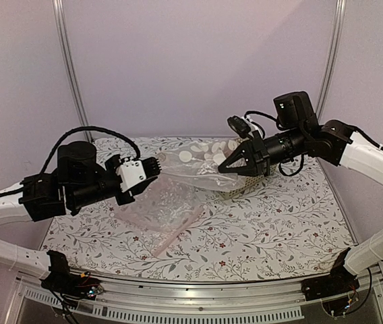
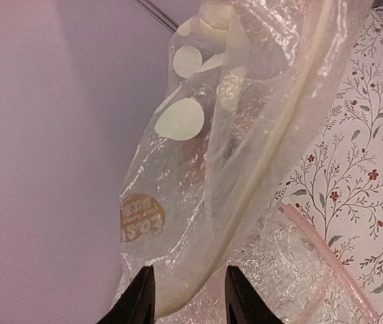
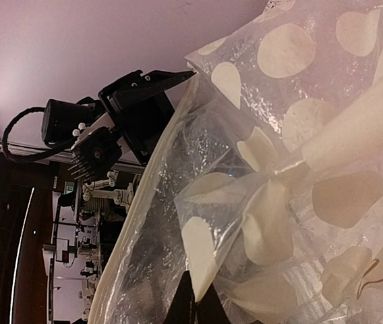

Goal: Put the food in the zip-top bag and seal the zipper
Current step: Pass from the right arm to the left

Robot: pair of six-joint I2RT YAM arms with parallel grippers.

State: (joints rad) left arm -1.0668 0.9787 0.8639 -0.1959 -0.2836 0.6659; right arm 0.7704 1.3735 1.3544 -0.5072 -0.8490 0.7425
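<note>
Two pincers: right pincer clamped on your clear white-dotted plastic bag, left pincer half-open astride its pale zipper strip, which could slip out.

Food: I see only a reddish blur inside the zip-top bag.
Zipper: along the bag's edge, top end cut off.
Right gripper: cropped just under the bag.

I see soft, even light in all three views, with a pinkish-lilac cast on the walls. From above, the worktop is evenly lit, with only faint shadows on it. Glare streaks the film of the zip-top bag in both wrist views. The left hand is a dark, slightly blurred silhouette at my frame's bottom edge. The right wrist view's lower-left corner is nearly black.
</note>
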